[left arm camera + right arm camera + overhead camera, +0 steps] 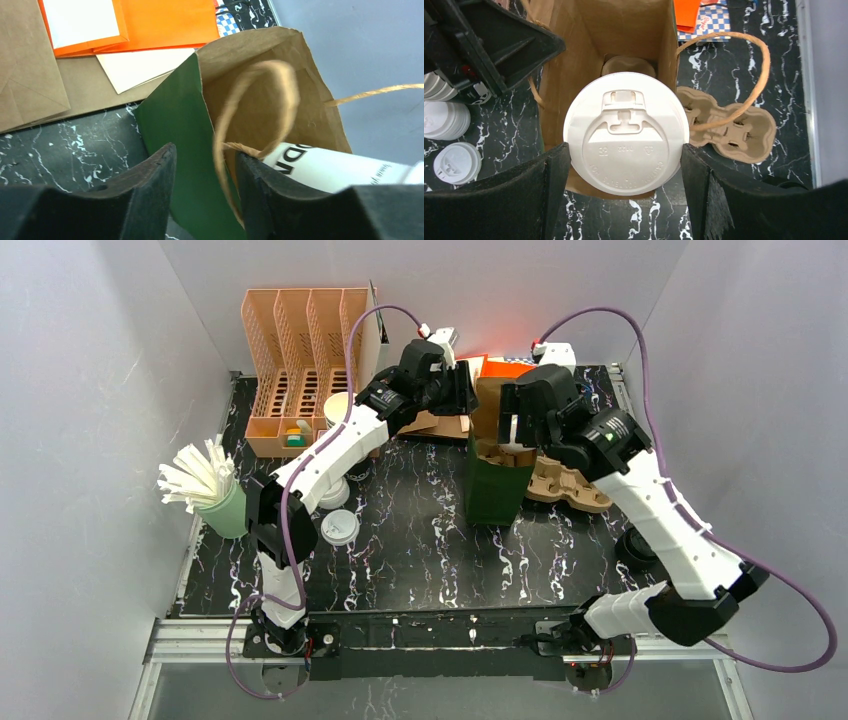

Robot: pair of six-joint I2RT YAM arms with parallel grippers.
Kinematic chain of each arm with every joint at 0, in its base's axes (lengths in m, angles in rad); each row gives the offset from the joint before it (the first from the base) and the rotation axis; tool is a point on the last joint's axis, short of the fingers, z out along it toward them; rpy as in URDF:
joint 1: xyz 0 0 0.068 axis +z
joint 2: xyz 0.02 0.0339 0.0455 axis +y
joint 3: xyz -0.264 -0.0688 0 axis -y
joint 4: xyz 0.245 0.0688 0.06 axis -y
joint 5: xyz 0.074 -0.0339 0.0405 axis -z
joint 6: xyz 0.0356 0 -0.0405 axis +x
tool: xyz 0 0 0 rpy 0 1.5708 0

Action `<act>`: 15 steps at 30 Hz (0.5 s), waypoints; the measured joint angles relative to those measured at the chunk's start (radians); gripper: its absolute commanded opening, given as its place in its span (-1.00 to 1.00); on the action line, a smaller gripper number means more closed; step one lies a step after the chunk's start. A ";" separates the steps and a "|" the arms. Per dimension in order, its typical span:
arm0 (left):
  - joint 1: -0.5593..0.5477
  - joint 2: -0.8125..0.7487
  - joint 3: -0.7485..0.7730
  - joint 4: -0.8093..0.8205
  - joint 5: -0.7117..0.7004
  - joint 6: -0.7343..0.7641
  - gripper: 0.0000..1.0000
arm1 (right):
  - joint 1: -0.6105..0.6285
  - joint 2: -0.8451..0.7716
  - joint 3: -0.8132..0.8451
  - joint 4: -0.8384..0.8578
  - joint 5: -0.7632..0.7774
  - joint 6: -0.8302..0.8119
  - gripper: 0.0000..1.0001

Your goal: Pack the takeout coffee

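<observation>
— Fingers of my right pincer sit closest, one on each side of the cup, pressed against it.

— So you have it. Take me from the big things down.

— First the table, black and marbled. On it stands the bag, green outside and brown inside, with its mouth open. The cup hangs at that mouth with its lid on. Whether its base has dipped inside, I can't tell. Beside the bag lies a pulp tray. Something of the same brown sits on the bag's floor, but I can't say what.

— And your left?

— My left pincer stands astride one wall of the bag, jaws apart, with the paper and one handle between them. I'd say it isn't pinching.

— Which step is this?

— Lowering the cup in, I judge, and most of the job looks done.

— What does the next move need?

— A straight drop, upright and centred, so the base clears the rim and that handle loop while the wall is held steady. I should let go only once the cup stands on the bottom.
</observation>
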State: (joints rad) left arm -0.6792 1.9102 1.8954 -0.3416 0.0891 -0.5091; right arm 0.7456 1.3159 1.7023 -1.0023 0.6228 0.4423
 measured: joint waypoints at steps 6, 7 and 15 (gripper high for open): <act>0.000 -0.002 0.016 -0.031 -0.002 -0.009 -0.80 | -0.052 0.084 0.054 -0.002 -0.125 -0.001 0.04; 0.000 -0.005 0.015 -0.034 -0.001 -0.017 -0.87 | -0.053 0.094 0.059 -0.002 -0.139 -0.002 0.03; -0.003 -0.095 -0.092 -0.042 -0.003 -0.159 -1.00 | -0.053 0.175 0.140 -0.047 -0.201 -0.013 0.01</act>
State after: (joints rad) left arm -0.6819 1.8156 1.8034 -0.3832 0.0864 -0.6678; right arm 0.6930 1.4910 1.8423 -1.0496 0.4213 0.4297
